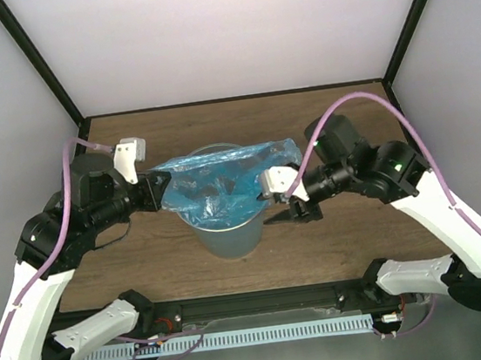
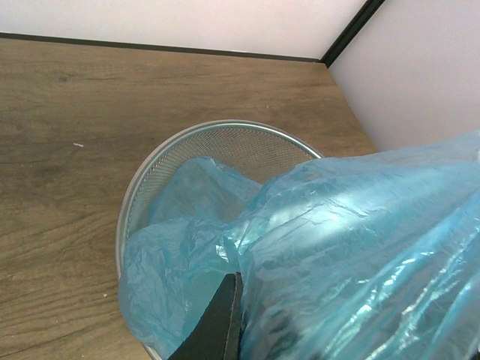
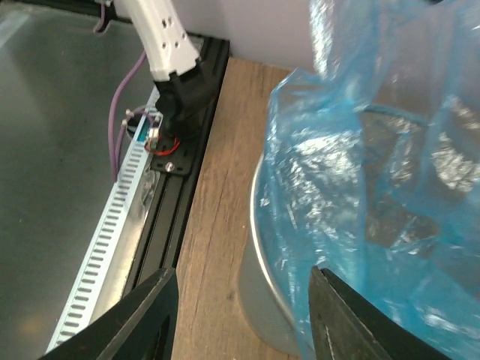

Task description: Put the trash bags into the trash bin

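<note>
Top view first: the round grey tapered metal bin (image 1: pixel 230 238) sits dead centre on the brown wooden table (image 1: pixel 329 116). The light-blue translucent plastic film bag (image 1: pixel 223 182) is draped over its mouth, partly sagging inside and partly bunched above the rim toward 2 o'clock. The left gripper (image 1: pixel 156 190) is at the bin's 10 o'clock, and the bag's corner runs straight into it, so it looks clamped on the film. The right gripper (image 1: pixel 287 214) is at 3 o'clock, just beside the bin wall, with its fingers apart. Purple cables (image 1: pixel 345 106) loop over both arms, and a black frame rail (image 1: pixel 264 303) and a white slotted strip (image 1: pixel 242 338) run along the near edge at 6 o'clock.

Left wrist view: film fills everything from 3 to 6 o'clock and hides most of the bin's mouth. Only the far rim (image 2: pixel 217 131) and a mesh-looking inner wall show. One dark finger (image 2: pixel 221 322) pokes up at 6 o'clock, touching the film; the other is buried.

Right wrist view: both dark fingers (image 3: pixel 150 315) stand wide apart with bare table and bin wall (image 3: pixel 259 300) between them. The bag's edge hangs right behind the 5 o'clock finger. The other arm's black-and-white base (image 3: pixel 176 67) sits on the rail at 11 o'clock.
</note>
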